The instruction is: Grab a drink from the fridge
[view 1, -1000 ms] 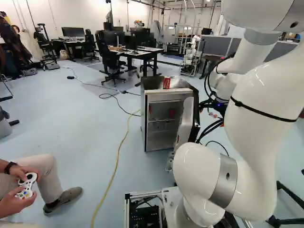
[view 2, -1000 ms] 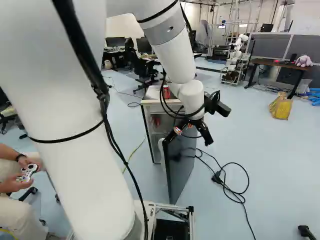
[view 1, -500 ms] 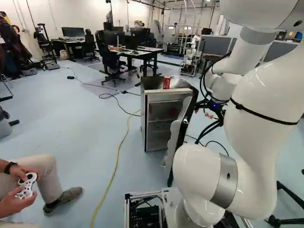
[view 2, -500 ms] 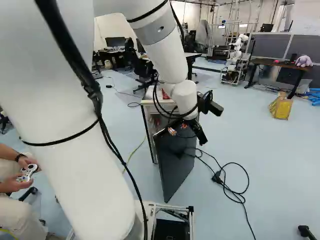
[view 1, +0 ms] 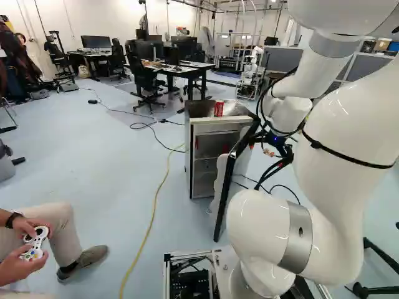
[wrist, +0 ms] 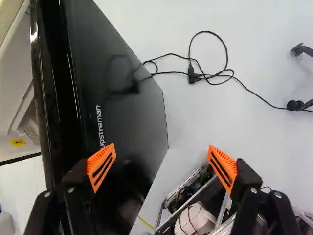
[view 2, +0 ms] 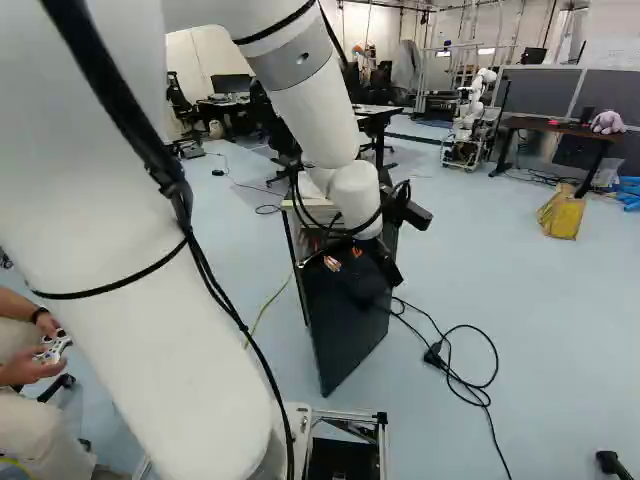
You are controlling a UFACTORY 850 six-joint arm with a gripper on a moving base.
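The small fridge (view 1: 206, 111) stands ahead with its door (view 1: 225, 187) ajar, showing pale shelves and faint red shapes inside. A red can (view 1: 219, 108) is on its top. My gripper (view 2: 350, 272) is at the dark outer face of the door (view 2: 345, 325) in the right base view, where the door hides most of the interior. In the wrist view the gripper (wrist: 161, 152) is open. One orange-padded finger overlaps the door's dark face (wrist: 122, 107) near its edge; whether it touches cannot be told. The other finger is over the floor, with nothing held between them.
A black cable (view 2: 470, 375) lies looped on the floor right of the fridge, a yellow one (view 1: 149, 227) to its left. A seated person holds a controller (view 1: 35, 243). Desks (view 1: 187, 71) and another robot (view 2: 470, 110) stand farther back. A yellow bag (view 2: 562, 212) is at the right.
The door's free edge has swung leftward across the fridge's front in both base views. My arm and gripper have moved left with it in the right base view. The base has not moved.
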